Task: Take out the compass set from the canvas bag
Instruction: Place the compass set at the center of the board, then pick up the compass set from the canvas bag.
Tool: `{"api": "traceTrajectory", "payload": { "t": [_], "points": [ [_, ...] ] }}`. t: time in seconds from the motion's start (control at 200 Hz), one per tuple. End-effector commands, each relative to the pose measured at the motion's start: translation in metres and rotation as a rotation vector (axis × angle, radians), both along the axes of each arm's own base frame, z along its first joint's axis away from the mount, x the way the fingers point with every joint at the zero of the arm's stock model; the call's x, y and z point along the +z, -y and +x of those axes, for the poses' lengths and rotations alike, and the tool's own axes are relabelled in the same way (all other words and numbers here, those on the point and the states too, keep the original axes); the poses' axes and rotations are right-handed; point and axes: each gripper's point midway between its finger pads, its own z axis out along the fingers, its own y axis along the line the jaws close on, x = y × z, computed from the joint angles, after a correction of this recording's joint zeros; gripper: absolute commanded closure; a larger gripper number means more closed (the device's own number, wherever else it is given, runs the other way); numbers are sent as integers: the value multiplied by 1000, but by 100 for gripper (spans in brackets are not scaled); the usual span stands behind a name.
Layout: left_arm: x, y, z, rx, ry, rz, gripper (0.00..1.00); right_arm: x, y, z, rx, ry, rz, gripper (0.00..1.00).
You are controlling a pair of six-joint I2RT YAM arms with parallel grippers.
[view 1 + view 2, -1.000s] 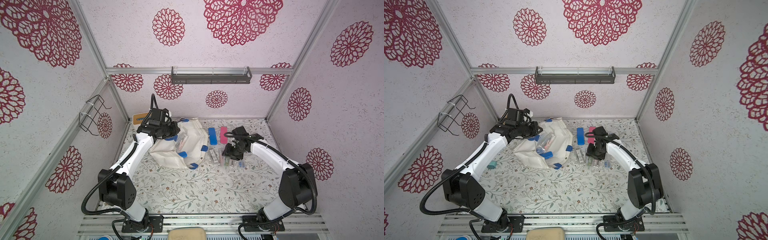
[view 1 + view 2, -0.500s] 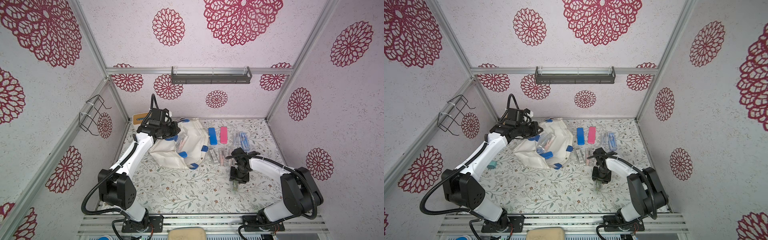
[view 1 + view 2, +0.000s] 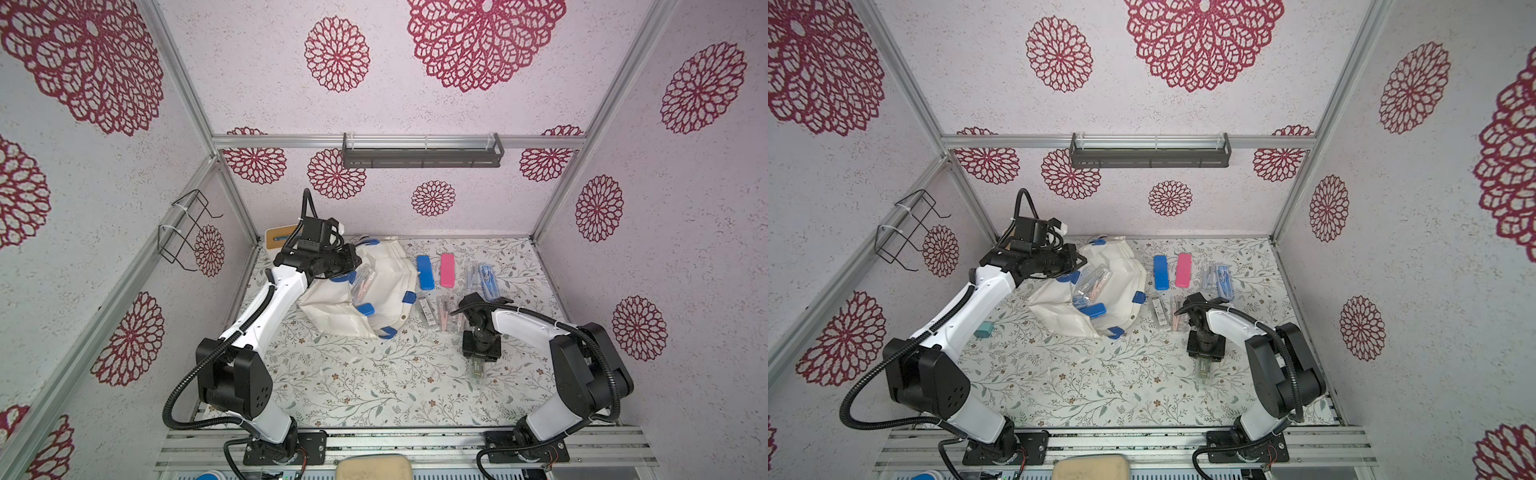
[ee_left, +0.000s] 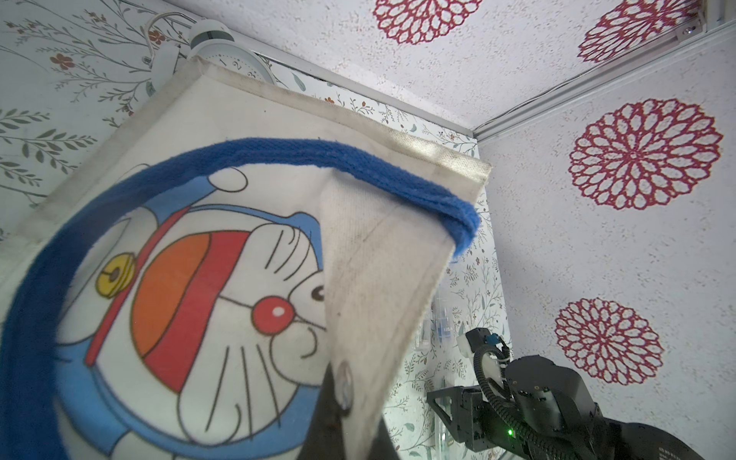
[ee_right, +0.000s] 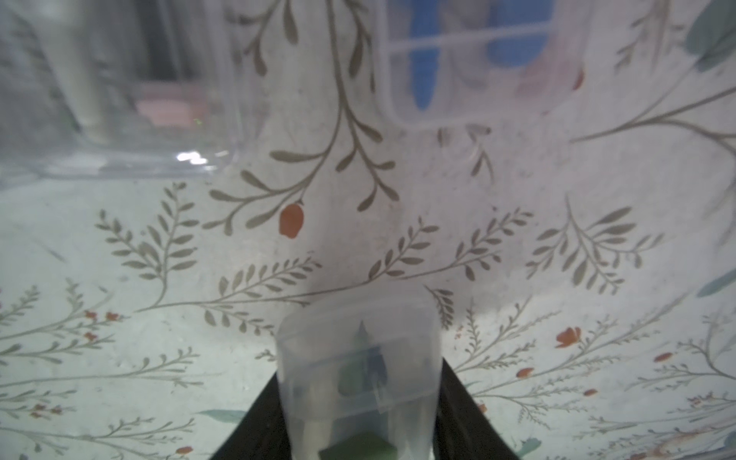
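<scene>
One compass set [image 5: 356, 346], clear-cased with green inside, sits clamped in the right gripper [image 3: 478, 365], low over the table [image 3: 353, 374], well apart from the canvas bag [image 3: 386, 291], toward the arm bases. At the bag's rim the left gripper [image 3: 351, 262] pinches tight. A second case [image 3: 362, 283] shows in the bag's mouth. Step in hand, likely: setting down. Next calls for letting go, then reaching into the bag.

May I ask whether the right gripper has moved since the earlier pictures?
Yes: the right gripper pulled back from the pink case toward its own base.
</scene>
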Motion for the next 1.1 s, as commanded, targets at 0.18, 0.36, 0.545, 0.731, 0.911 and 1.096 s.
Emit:
{"api": "traceTrajectory", "payload": {
  "t": [0.18, 0.36, 0.545, 0.731, 0.911, 1.096],
  "points": [
    [24, 3, -5, -25, 66, -46, 100, 36, -8, 21, -18, 91, 27, 40],
    [26, 4, -9, -39, 68, -50, 100, 87, -38, 47, -28, 236, 149, 46],
    [26, 5, -11, -46, 62, -49, 100, 150, -123, 81, -79, 379, 530, 56],
    [27, 5, -13, -48, 61, -51, 100, 187, -215, 103, -109, 396, 811, 60],
    [24, 11, -18, -83, 49, -56, 100, 189, -282, 119, -223, 321, 1021, 59],
    [21, 15, -24, -111, 42, -63, 100, 143, -319, 123, -372, 198, 1061, 60]
  ]
}}
